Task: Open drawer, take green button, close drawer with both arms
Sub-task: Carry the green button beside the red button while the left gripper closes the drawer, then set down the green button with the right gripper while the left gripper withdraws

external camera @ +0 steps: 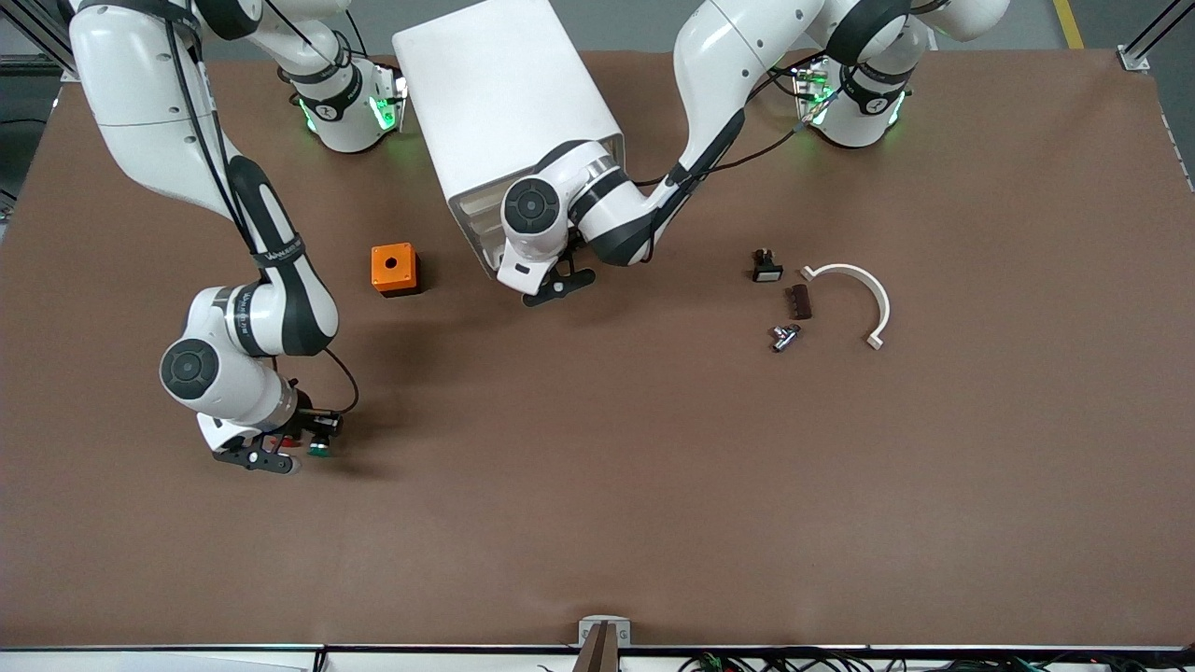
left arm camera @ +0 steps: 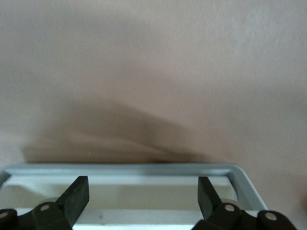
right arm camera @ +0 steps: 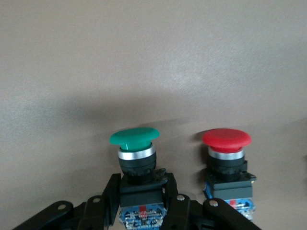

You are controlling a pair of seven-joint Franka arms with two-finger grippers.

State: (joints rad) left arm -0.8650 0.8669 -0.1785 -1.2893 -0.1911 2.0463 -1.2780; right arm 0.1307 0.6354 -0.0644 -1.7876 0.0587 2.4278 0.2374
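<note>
My right gripper (external camera: 303,446) is shut on the green button (external camera: 320,450) near the right arm's end of the table. In the right wrist view the fingers (right arm camera: 111,191) clamp the black body under the green cap (right arm camera: 135,136). A red-capped button (right arm camera: 226,139) stands on the table right beside it. I cannot tell whether the green one touches the table. My left gripper (external camera: 557,283) is open and empty at the foot of the white cabinet (external camera: 495,93). In the left wrist view the drawer's pale rim (left arm camera: 120,168) lies across between the spread fingertips (left arm camera: 80,188).
An orange box with a round hole (external camera: 394,269) stands between the cabinet and the right arm. Toward the left arm's end lie a small black part (external camera: 766,266), a brown block (external camera: 799,301), a metal fitting (external camera: 784,336) and a white curved piece (external camera: 864,289).
</note>
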